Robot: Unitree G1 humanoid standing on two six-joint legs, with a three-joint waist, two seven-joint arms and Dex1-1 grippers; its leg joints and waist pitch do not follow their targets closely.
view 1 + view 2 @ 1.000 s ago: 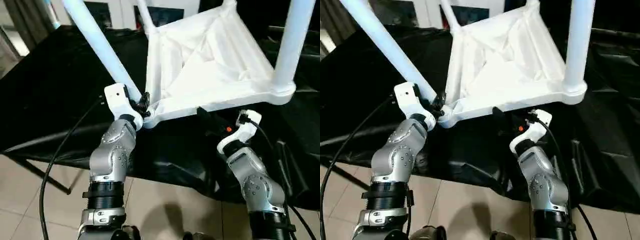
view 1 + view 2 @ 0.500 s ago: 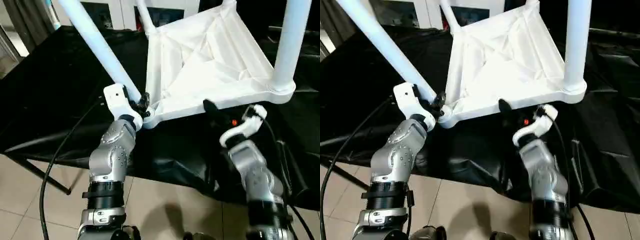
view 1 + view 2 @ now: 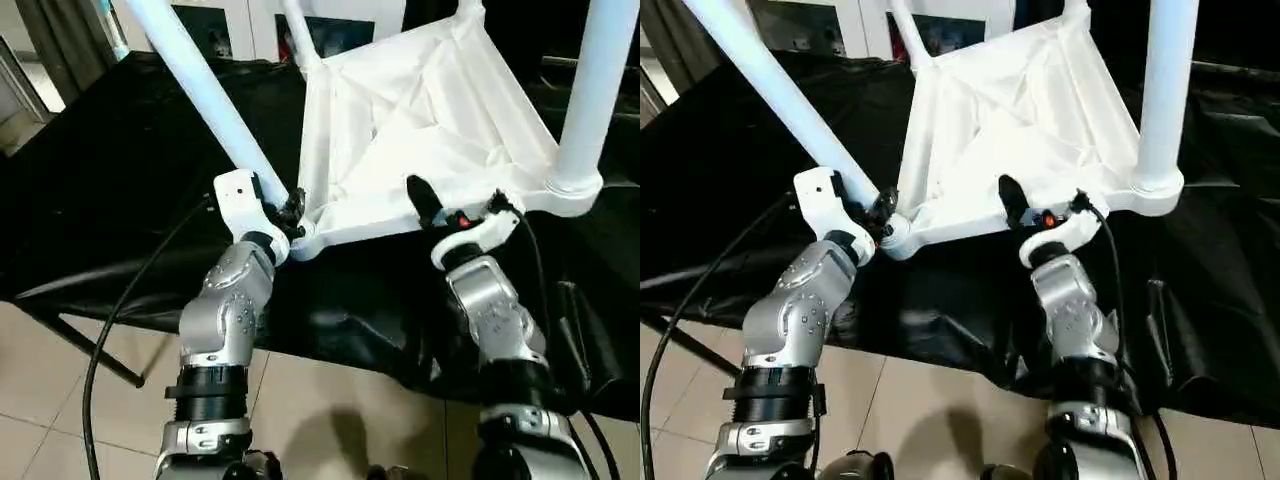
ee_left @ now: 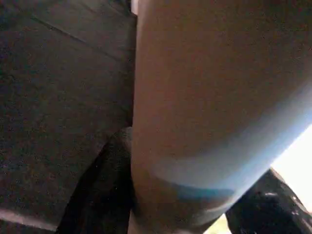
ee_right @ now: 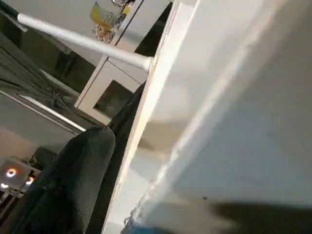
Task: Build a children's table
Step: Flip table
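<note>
The children's table lies upside down on a black cloth, the white ribbed underside of its tabletop (image 3: 420, 110) facing up. A tapered white leg (image 3: 200, 90) rises from the near-left corner socket and leans away to the left. My left gripper (image 3: 285, 212) is shut on this leg just above the socket; in the left wrist view the leg (image 4: 204, 97) sits between the two black fingers (image 4: 105, 185). Another leg (image 3: 590, 90) stands in the near-right socket, and a third (image 3: 298, 30) at the back. My right gripper (image 3: 440, 215) is open at the tabletop's near rim (image 5: 161, 87), one finger (image 5: 73, 180) standing off it.
The black cloth (image 3: 120, 170) covers a work table whose near edge runs just under my forearms. Below it lies tiled floor (image 3: 40, 400). A black cable (image 3: 120, 300) loops from my left wrist down past the table edge. Cabinets stand behind the table.
My right gripper has risen and swung forward from below the near rim up to it, turning at the wrist. The left gripper keeps its hold on the leg.
</note>
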